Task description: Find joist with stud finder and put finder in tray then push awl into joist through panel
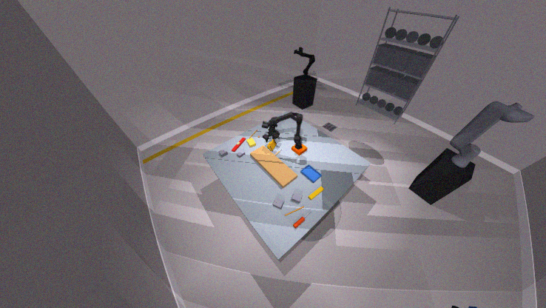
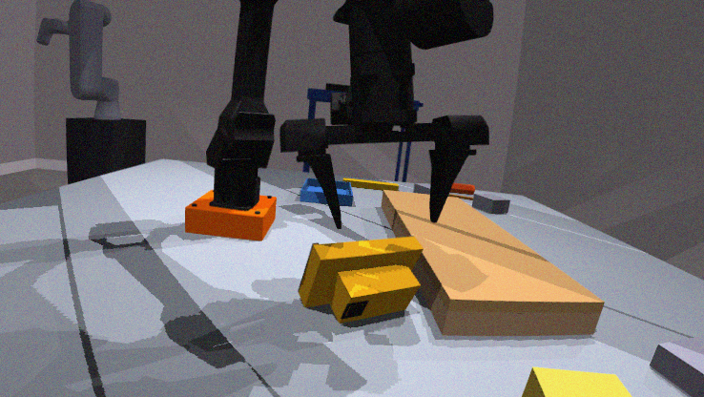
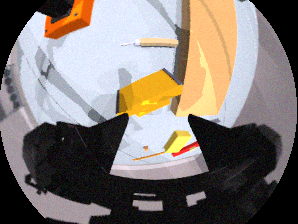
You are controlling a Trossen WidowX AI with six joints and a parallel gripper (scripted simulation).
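Observation:
The yellow-orange stud finder (image 1: pixel 271 144) (image 2: pixel 367 254) (image 3: pixel 145 95) lies tilted on the table beside the near end of the tan floor panel (image 1: pixel 273 166) (image 2: pixel 492 266) (image 3: pixel 212 55); whether they touch is unclear. My gripper (image 1: pixel 270 137) (image 2: pixel 386 224) (image 3: pixel 159 116) is open and empty, pointing down above the stud finder. The awl (image 3: pixel 159 42), with a tan handle and thin metal tip, lies beside the panel's long side in the wrist view. The blue tray (image 1: pixel 311 173) (image 2: pixel 326 193) is empty, near the panel's far end. The joist is hidden.
A yellow block (image 1: pixel 251 142) (image 2: pixel 574 385) (image 3: pixel 178 142) and a red level (image 1: pixel 238 144) lie past the panel's near end. Several grey blocks, a yellow bar (image 1: pixel 315 192), a thin orange stick (image 1: pixel 294 211) and a red-handled screwdriver (image 1: pixel 299 222) lie around the panel.

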